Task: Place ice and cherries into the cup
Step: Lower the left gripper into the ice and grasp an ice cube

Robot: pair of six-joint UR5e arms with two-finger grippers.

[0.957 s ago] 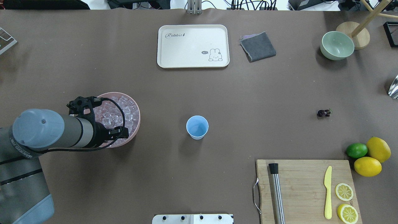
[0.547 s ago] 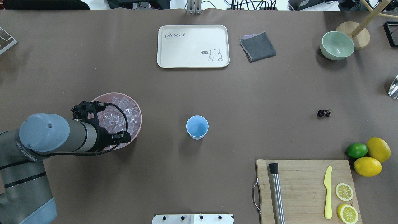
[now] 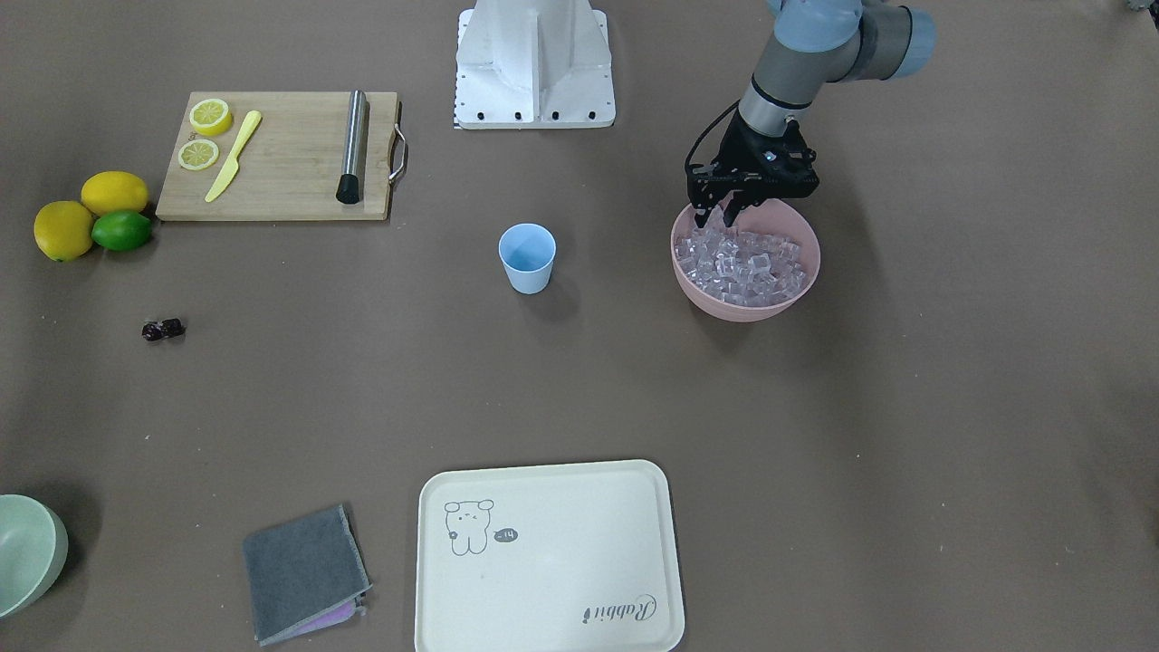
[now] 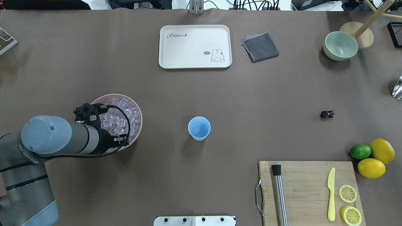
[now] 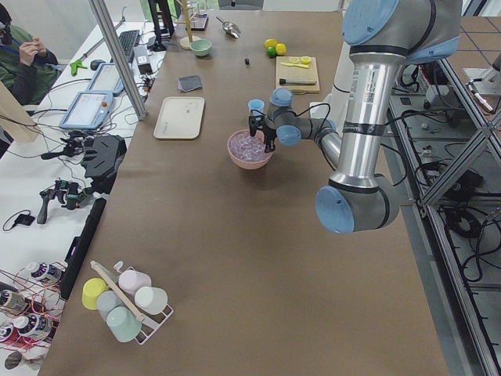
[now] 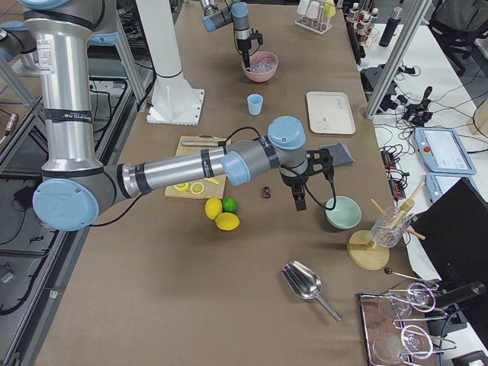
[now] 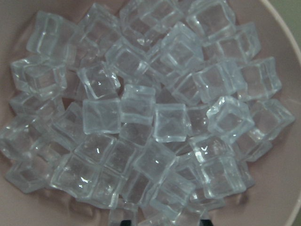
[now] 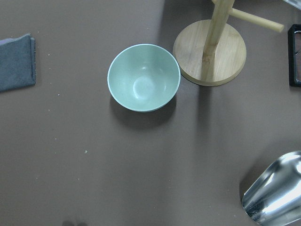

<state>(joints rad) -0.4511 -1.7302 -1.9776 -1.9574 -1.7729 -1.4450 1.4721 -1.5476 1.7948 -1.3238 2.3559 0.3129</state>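
In the overhead view the left arm is covering the near side of the pink bowl and some of the ice. The right claw is showing only in a side view, not clearly enough to tell if its jaws are open or shut. The wrist picture's edge is cutting off the scoop.

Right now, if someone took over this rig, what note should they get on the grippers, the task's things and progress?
Left gripper: open, low over the clear ice cubes in the pink plastic bowl, nothing gripped yet.
Right gripper: hovers beside the pale green bowl; open or shut, cannot tell.
Small light-blue plastic cup: upright, empty.
Dark maroon cherry cluster: lying loose, far from the cup.
Done: nothing in the cup.
Left: ice, then cherries, into the cup.
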